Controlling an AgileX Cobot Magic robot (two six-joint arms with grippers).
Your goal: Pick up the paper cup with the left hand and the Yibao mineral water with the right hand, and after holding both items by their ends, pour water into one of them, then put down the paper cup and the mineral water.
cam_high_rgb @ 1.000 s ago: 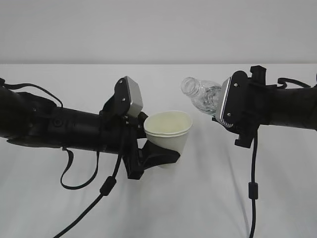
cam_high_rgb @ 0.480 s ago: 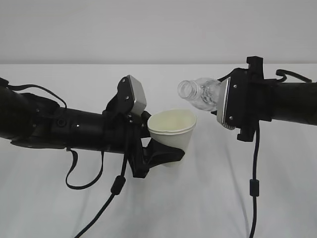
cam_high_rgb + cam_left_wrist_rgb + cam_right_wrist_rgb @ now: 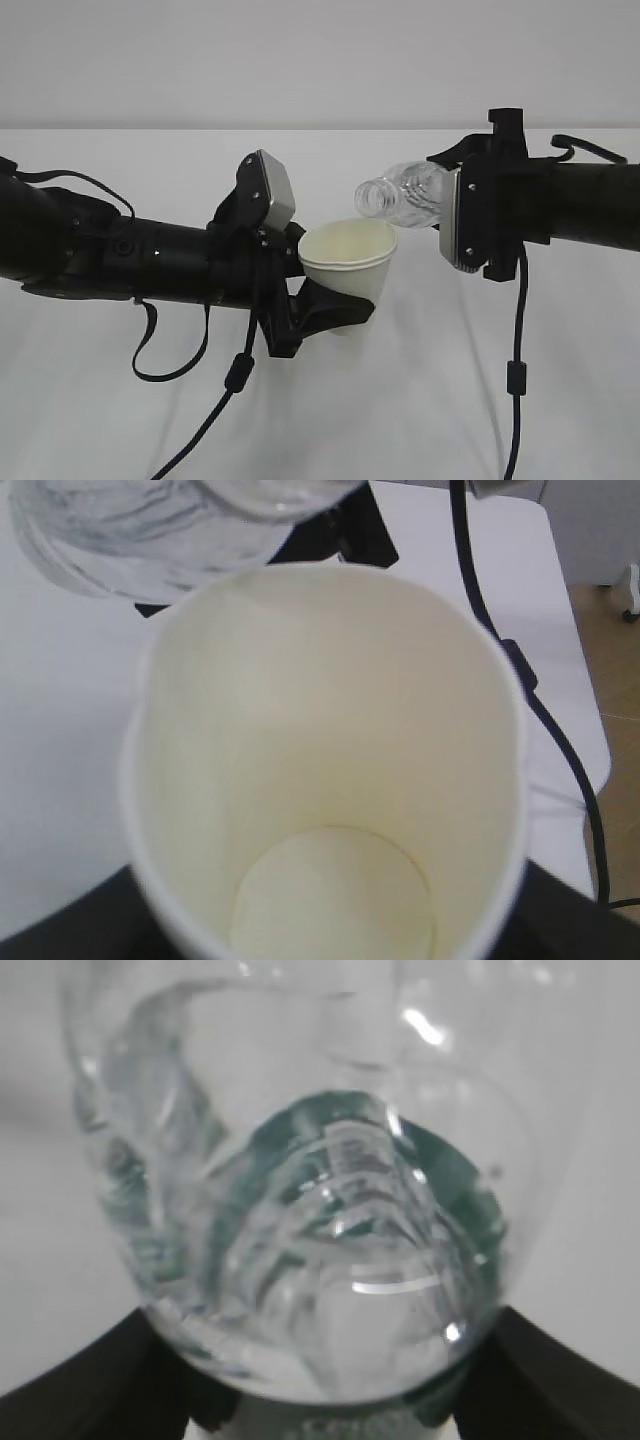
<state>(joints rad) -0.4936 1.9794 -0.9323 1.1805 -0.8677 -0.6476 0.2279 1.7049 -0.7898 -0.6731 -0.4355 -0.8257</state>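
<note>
Right hand (image 3: pixel 455 215): gripping the Yibao mineral water (image 3: pixel 405 196) by its base, tipping it lower than a second ago, neck now nearly level.
Left hand (image 3: pixel 325 310): clamping the paper cup (image 3: pixel 345 262) low on its wall, holding it upright above the table (image 3: pixel 420 400).
Change: bottle mouth is closing in over the cup's rim; pouring looks about to begin.
Cup: thin white paper, tapered, rolled rim, cream interior showing dry.
Bottle: clear ribbed plastic, uncapped, water pooling inside.

A plain white table (image 3: pixel 400 420) spans the scene, with a black cable (image 3: pixel 190 445) trailing onto it.
</note>
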